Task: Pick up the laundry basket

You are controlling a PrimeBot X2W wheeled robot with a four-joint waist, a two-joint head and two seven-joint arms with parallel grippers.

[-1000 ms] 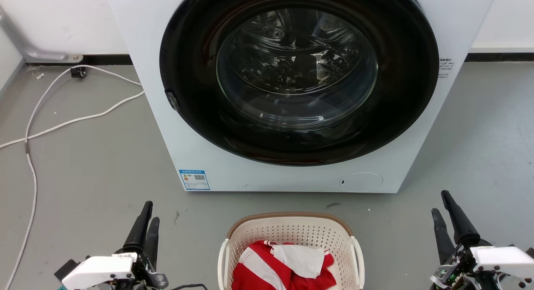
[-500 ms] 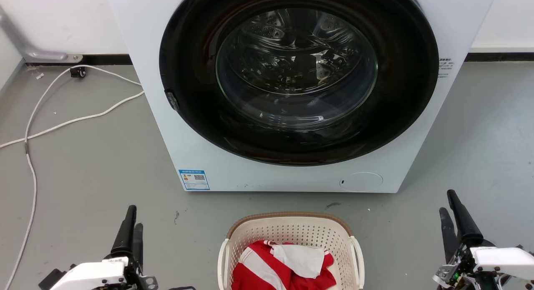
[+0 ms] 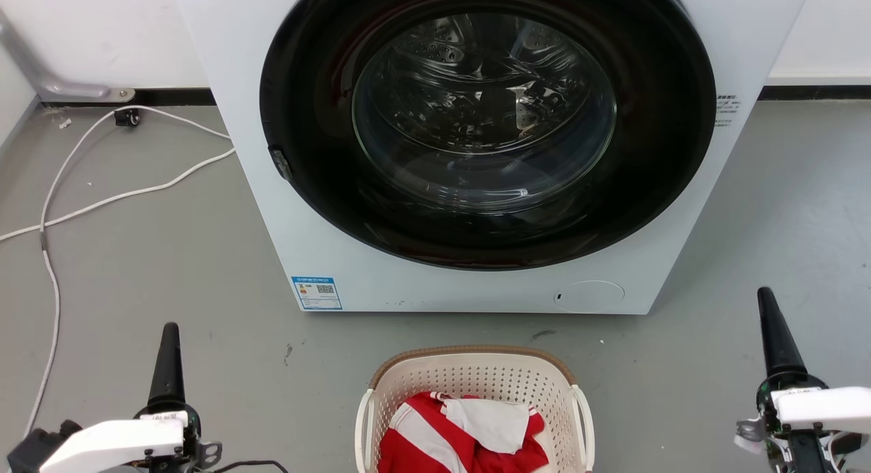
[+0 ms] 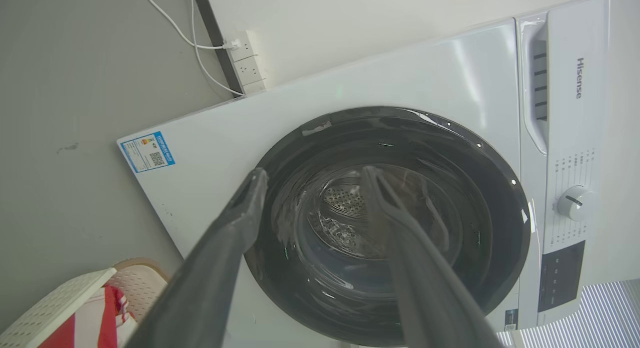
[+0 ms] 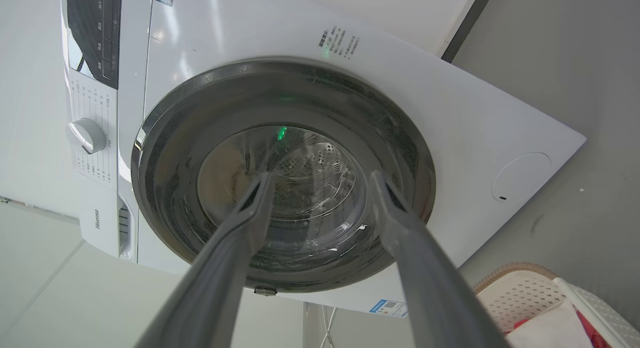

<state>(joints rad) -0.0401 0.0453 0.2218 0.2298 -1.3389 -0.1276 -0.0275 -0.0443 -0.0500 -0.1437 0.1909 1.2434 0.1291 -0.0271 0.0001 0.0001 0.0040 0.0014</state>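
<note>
Two hands: left hand (image 4: 315,172) and right hand (image 5: 322,177) both empty, fingers spread apart.
Task item: laundry basket (image 3: 469,381) sat on the floor (image 3: 170,269) between them, well apart from each, just before the washing machine (image 3: 442,292).
Contents: red-and-white cloth (image 3: 435,439).

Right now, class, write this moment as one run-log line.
left tool open | right tool open | laundry basket on floor, ungrasped

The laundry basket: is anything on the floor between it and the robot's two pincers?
Nothing visible. In the head view, bare grey floor lies between the left pincer and the left handle of the laundry basket, and between the right pincer and the right handle. Only a thin dark cord trails by the left arm.
</note>
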